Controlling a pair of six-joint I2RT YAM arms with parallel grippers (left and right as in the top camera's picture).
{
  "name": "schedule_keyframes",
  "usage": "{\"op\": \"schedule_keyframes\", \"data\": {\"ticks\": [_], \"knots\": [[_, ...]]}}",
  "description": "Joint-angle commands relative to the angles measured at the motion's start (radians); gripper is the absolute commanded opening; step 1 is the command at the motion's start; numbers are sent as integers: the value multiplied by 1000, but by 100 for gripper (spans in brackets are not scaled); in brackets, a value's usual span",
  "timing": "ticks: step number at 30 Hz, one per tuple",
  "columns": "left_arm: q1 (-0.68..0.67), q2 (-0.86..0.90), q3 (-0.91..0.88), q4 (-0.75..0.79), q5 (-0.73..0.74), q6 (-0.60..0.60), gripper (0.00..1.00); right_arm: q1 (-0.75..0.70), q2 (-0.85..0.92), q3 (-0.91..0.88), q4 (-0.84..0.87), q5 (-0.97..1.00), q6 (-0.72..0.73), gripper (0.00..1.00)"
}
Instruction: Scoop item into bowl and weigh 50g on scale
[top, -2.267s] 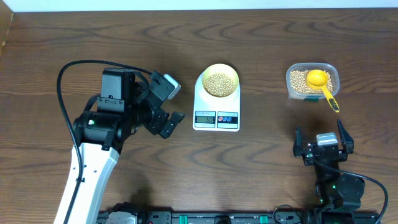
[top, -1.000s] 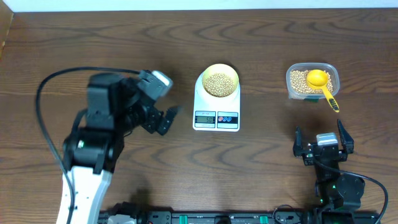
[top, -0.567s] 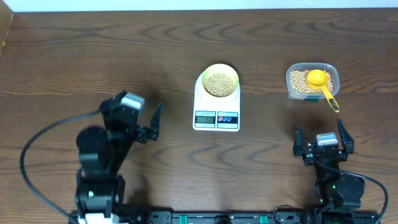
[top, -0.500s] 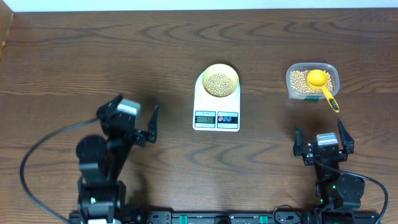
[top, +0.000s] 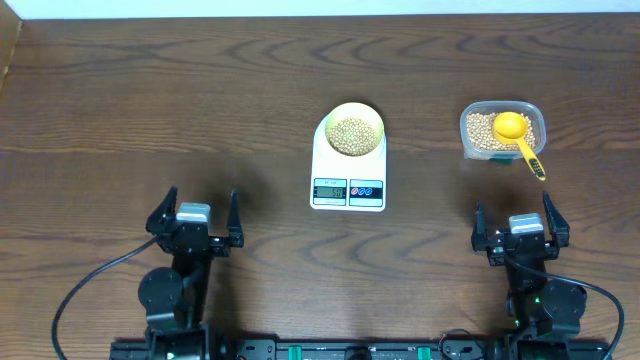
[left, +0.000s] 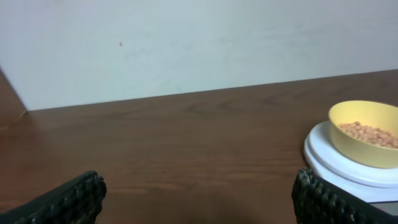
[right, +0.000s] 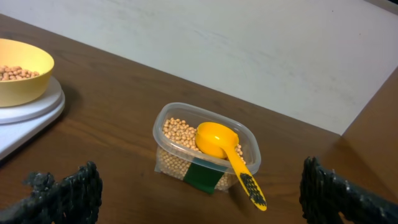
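Observation:
A pale-yellow bowl (top: 354, 131) of tan beans (top: 353, 135) sits on the white scale (top: 348, 192) at the table's middle. The left wrist view shows the bowl (left: 362, 147) on the scale (left: 339, 168) at its right edge. More beans (top: 482, 131) fill a clear tub (top: 503, 152) at the right, with a yellow scoop (top: 516, 133) resting in it; the right wrist view shows the tub (right: 207, 173), the scoop (right: 224, 149) and the bowl (right: 22, 73). My left gripper (top: 194, 216) is open and empty near the front left. Front right, my right gripper (top: 518, 222) stands open, holding nothing.
Dark wood table (top: 150, 90) runs to a pale wall at the back. Black cables loop beside the left arm base (top: 90, 290).
My left arm has pulled back from beside the scale to the front left edge, its gripper staying open. The right arm, bowl, scale and tub have not moved.

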Motion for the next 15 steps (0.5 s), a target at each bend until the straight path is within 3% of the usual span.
{"op": "schedule_keyframes", "data": {"ticks": [1,6,15], "knots": [[6,-41,-39,4,-45,-21,98,-1,-7,-1,-5,5,-1,99],[6,-84,-100,1,-54,-21,98,-1,-7,-1,-5,5,-1,99],[6,-206,-98,-164,-55,-29,98,-1,-7,-1,-5,5,-1,99]]}}
